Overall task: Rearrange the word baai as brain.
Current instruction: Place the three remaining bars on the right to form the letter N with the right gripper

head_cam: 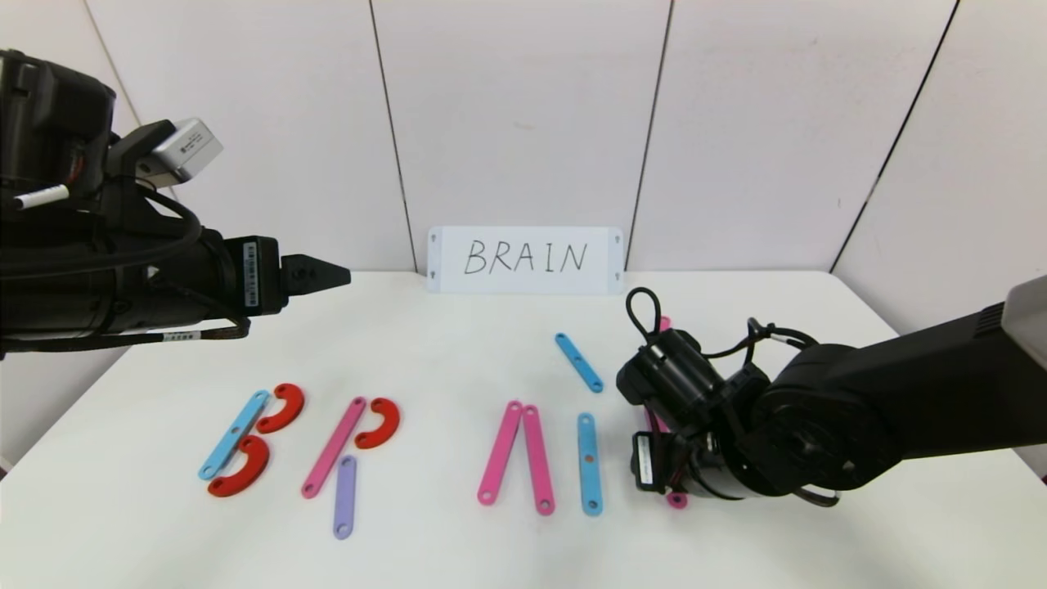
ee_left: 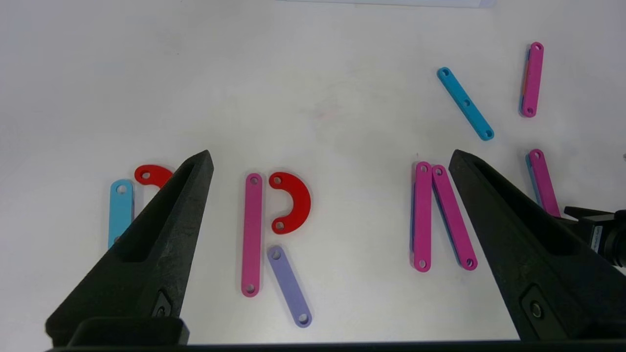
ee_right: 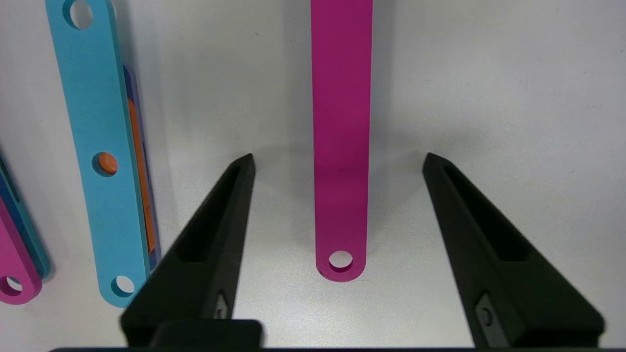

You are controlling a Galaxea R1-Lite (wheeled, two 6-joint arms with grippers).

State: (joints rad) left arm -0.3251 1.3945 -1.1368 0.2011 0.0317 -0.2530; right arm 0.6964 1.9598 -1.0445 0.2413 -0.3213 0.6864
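Note:
The letters lie flat on the white table [head_cam: 458, 352]. At the left, a light-blue strip [head_cam: 234, 433] and two red curves [head_cam: 282, 407] form a B. A pink strip [head_cam: 334, 447], a red curve [head_cam: 379, 422] and a purple strip [head_cam: 344, 496] form an R. Two pink strips [head_cam: 501, 451] meet at their far ends, with a light-blue strip [head_cam: 589, 463] beside them. My right gripper [ee_right: 338, 156] is open and low, straddling the middle of a pink strip [ee_right: 341, 122] without touching it. My left gripper [ee_left: 330, 152] is open and empty, high over the left side.
A white card with handwritten BRAIN [head_cam: 525, 259] stands against the back wall. A slanted light-blue strip [head_cam: 579, 361] lies left of the right wrist [head_cam: 695, 442]. Another pink strip's far end [head_cam: 664, 321] shows behind that wrist. Wall panels close the back.

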